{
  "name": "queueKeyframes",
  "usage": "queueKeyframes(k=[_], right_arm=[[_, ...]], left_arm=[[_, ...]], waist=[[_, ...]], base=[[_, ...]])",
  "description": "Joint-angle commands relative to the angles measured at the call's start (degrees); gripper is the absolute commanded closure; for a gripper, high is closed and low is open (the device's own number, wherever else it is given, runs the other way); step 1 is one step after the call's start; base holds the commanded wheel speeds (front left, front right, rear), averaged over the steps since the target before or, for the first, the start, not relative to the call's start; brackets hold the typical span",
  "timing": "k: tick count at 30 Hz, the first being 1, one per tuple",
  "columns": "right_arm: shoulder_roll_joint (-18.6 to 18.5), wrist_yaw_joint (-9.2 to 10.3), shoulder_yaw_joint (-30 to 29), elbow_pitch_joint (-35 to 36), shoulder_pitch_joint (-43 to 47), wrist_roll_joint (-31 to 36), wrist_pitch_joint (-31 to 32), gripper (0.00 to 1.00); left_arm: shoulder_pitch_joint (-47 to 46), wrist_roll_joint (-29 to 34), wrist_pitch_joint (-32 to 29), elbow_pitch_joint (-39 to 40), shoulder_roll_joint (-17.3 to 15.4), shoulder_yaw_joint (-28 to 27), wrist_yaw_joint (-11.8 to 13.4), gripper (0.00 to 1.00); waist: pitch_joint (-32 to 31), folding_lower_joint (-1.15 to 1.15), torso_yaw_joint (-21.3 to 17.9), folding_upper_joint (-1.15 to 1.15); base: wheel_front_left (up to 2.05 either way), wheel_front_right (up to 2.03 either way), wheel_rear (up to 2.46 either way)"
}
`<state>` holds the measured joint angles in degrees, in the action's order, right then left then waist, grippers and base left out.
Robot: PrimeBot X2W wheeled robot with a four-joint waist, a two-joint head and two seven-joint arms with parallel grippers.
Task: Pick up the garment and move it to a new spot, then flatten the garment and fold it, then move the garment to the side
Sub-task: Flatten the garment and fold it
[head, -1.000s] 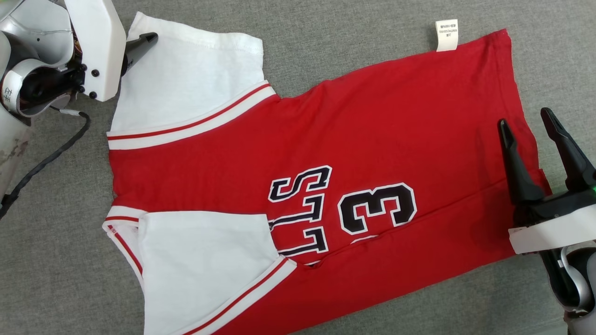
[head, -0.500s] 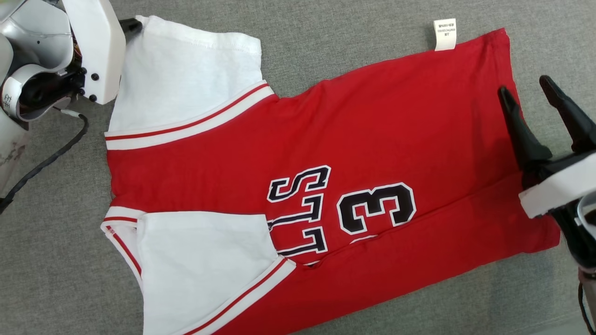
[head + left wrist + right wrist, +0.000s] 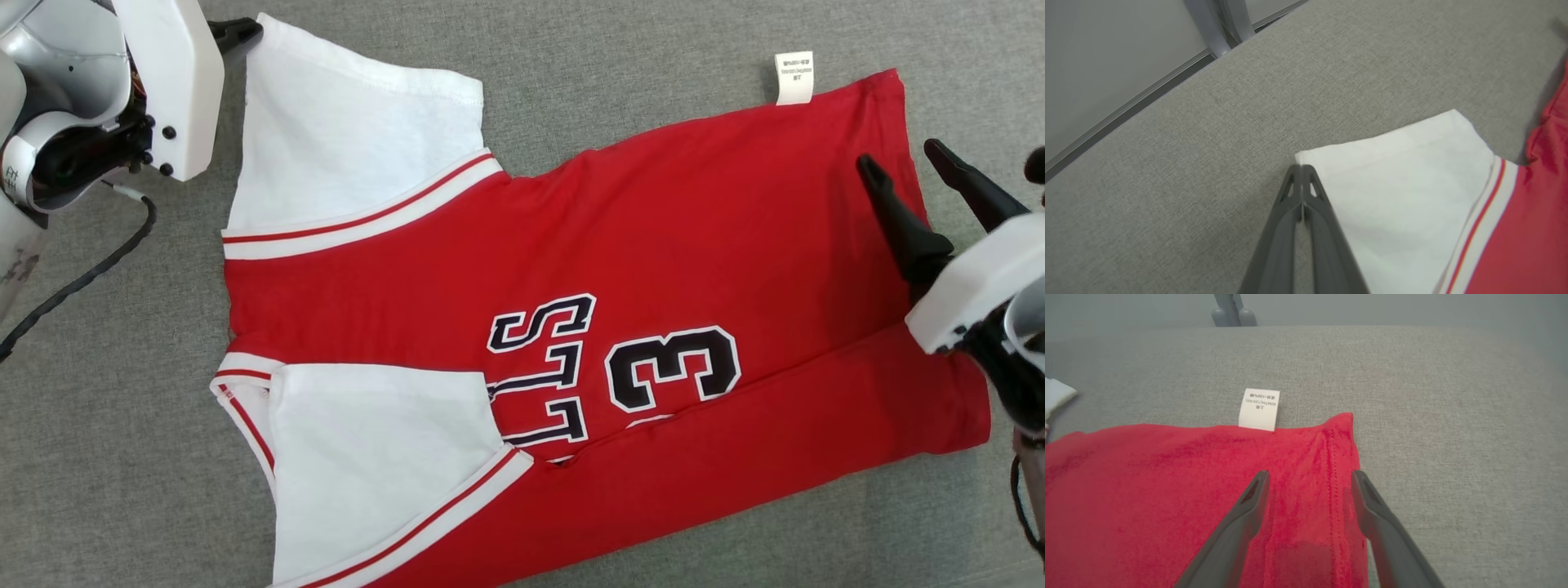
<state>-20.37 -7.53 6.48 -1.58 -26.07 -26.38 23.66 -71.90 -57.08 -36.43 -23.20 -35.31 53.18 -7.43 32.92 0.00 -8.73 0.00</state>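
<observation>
A grey woven-fabric surface (image 3: 571,73) carries everything. In the left wrist view its far edge gives way to a pale floor, where two grey metal legs (image 3: 1220,24) stand.

At the far left of the head view a black cable (image 3: 82,278) trails across the cloth beside the left arm. The left gripper (image 3: 237,34) has its fingers (image 3: 1290,228) pressed together, the tips touching the outer corner of the upper white sleeve (image 3: 351,147). I cannot tell whether any cloth is pinched between them.

The T-shirt (image 3: 620,237) lies flat across the middle of the surface, collar end to the left and hem to the right. It is red, with red-and-white striped trim, black lettering and a "3" on the chest. A second white sleeve (image 3: 367,457) lies folded over its lower left. A fold runs along the lower edge.

A white care label (image 3: 793,77) sticks out from the upper right edge onto the grey. Just below it the right gripper (image 3: 898,155) has its fingers apart, one over red cloth and the other at the hem edge.
</observation>
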Motion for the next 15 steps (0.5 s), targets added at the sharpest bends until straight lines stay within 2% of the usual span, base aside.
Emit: queueKeyframes(k=[1,8,15], right_arm=[[-0.1,0.09,-0.6,-1.0,-2.1,0.7,2.1,0.00],[3.7,0.08,-2.0,-4.9,-10.2,7.9,16.6,0.00],[6.2,0.07,-4.7,-8.6,-15.4,15.3,22.2,0.00]], left_arm=[[-0.6,-0.4,0.3,0.0,-0.5,0.5,-0.1,1.00],[-1.6,-1.9,1.0,0.2,-1.2,3.0,-0.1,1.00],[-3.3,-2.8,1.4,1.7,-1.4,5.1,-0.1,1.00]], waist=[[-0.4,0.00,-0.1,0.00],[-1.3,0.00,-0.2,0.00],[-0.5,0.00,0.7,0.00]], base=[[0.00,0.00,0.00],[0.00,0.00,0.00],[0.00,0.00,0.00]])
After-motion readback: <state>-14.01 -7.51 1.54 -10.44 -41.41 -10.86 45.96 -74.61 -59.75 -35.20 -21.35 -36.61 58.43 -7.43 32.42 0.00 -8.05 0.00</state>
